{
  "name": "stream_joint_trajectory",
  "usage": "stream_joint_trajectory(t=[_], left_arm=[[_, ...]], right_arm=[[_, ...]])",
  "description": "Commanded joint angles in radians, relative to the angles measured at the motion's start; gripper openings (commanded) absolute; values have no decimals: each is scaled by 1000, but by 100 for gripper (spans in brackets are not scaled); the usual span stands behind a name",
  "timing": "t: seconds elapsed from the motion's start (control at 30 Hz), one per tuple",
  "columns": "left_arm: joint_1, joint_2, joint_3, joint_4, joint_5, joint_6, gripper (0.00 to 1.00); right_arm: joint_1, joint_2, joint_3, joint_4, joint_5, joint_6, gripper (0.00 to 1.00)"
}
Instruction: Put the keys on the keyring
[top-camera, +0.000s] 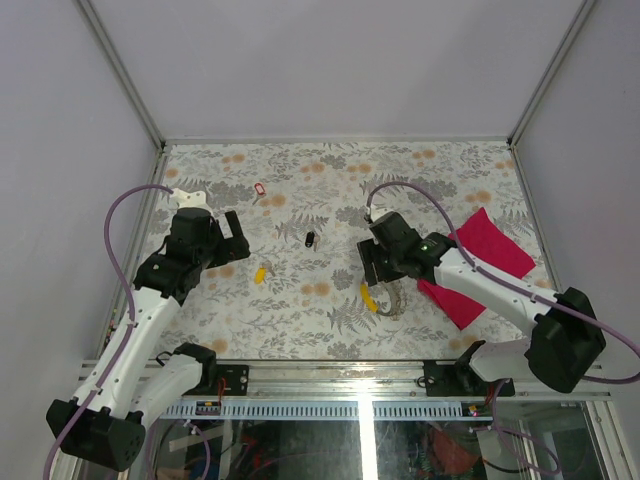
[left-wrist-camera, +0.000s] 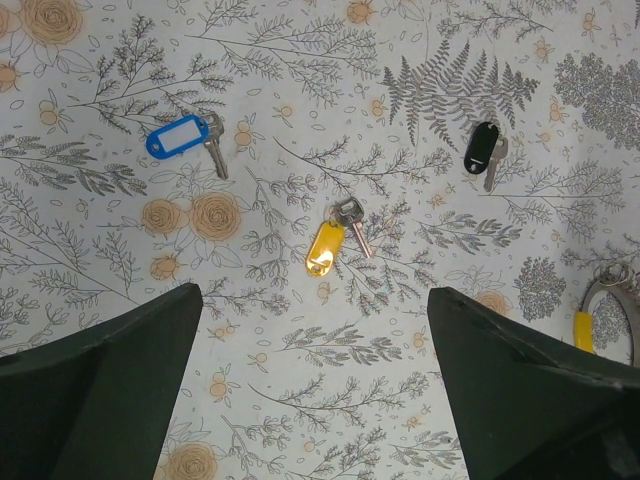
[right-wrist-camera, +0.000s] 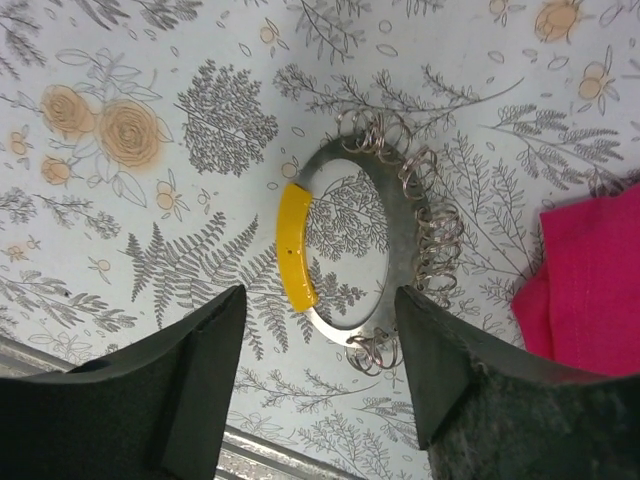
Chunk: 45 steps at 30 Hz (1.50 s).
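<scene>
The keyring (right-wrist-camera: 392, 262) is a silvery oval loop with a yellow piece (right-wrist-camera: 294, 247) and several small wire rings; it lies flat just ahead of my closing right gripper (right-wrist-camera: 318, 340), which hovers over it (top-camera: 385, 300). The yellow key (left-wrist-camera: 328, 245), the black key (left-wrist-camera: 481, 148) and the blue key (left-wrist-camera: 187, 135) lie loose on the floral mat ahead of my open, empty left gripper (left-wrist-camera: 315, 330). In the top view the yellow key (top-camera: 260, 273) and black key (top-camera: 310, 239) lie between the arms, and the red key (top-camera: 260, 189) lies farther back.
A magenta cloth (top-camera: 488, 262) lies partly under the right arm, right of the keyring; its edge also shows in the right wrist view (right-wrist-camera: 590, 285). The mat's metal front edge (right-wrist-camera: 300, 455) is close behind the right gripper. Grey walls enclose the table.
</scene>
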Motion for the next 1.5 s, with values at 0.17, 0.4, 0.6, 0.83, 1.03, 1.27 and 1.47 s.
stream_joint_trajectory(t=[0.17, 0.4, 0.6, 0.83, 1.03, 1.27, 1.47], left_arm=[[-12, -16, -7, 47, 16, 14, 100], [-12, -1, -8, 47, 30, 15, 100], [-12, -3, -8, 49, 30, 15, 100], [-13, -7, -8, 48, 30, 15, 100], [-17, -8, -7, 47, 29, 15, 100], [-21, -8, -8, 47, 26, 15, 100], [-22, -7, -8, 47, 26, 15, 100]], right_arm=[[-1, -40, -49, -105, -4, 133, 57], [-1, -192, -211, -154, -71, 235, 49], [-1, -234, -319, -56, -162, 294, 42], [-1, -197, -346, -5, -124, 304, 39], [-1, -204, -363, 29, -47, 333, 38], [-1, -177, -373, 53, -18, 342, 38], [-1, -164, -390, 78, -13, 346, 38]])
